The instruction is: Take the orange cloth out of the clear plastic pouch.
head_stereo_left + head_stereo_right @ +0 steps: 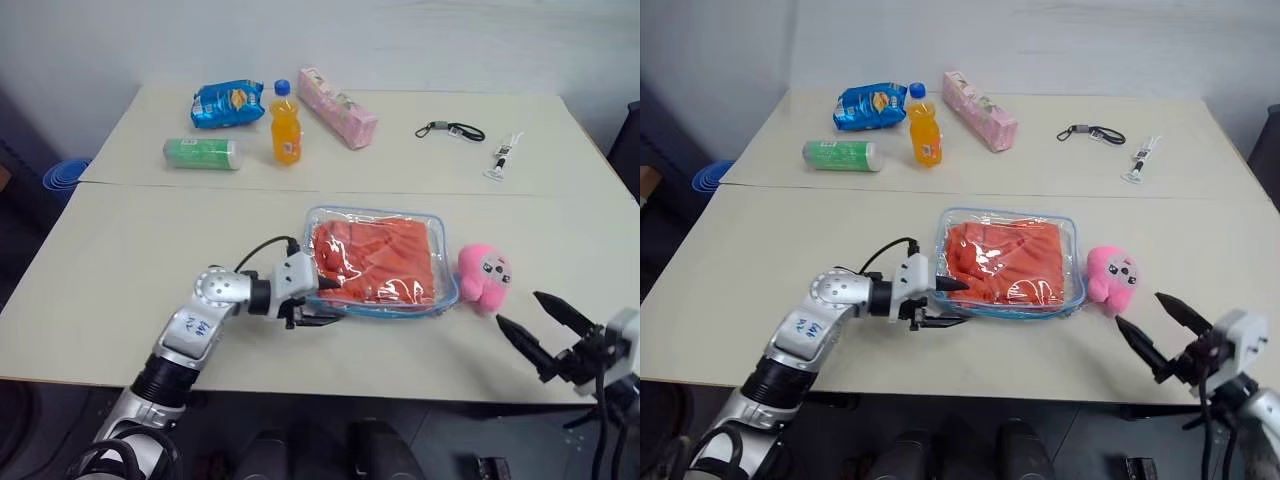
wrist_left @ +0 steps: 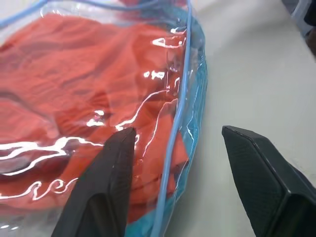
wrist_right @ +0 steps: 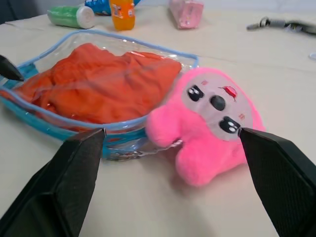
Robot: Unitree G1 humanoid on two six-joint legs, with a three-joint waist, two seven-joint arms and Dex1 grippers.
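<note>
**Cloth in the pouch, both grippers spread**

You have the pouch (image 1: pixel 378 262) lying flat on the near table (image 1: pixel 150 260), with the cloth (image 1: pixel 375 260) bunched inside it and filling most of its width. The pink charm (image 1: pixel 484 276) sits at the pouch's right end, touching its corner.

Your left gripper (image 1: pixel 318 300) is at the pouch's left end, pointing right. Its fingers stand apart: in the left wrist view one finger (image 2: pixel 106 185) lies over the clear film above the cloth, the other (image 2: pixel 261 180) sits outside the blue edge trim over bare table. They straddle that edge without clamping it.

Your right gripper (image 1: pixel 535 320) is near the table's front edge, to the right of the charm and apart from it. Its fingers are spread wide and hold nothing; the right wrist view looks between them at the charm and the pouch.

On the far table you see a blue snack bag (image 1: pixel 228 103), an orange bottle (image 1: pixel 285 124), a green can (image 1: pixel 201 153) on its side, a pink pack (image 1: pixel 338 107), a black strap (image 1: pixel 450 129) and a small white item (image 1: pixel 499 160).
</note>
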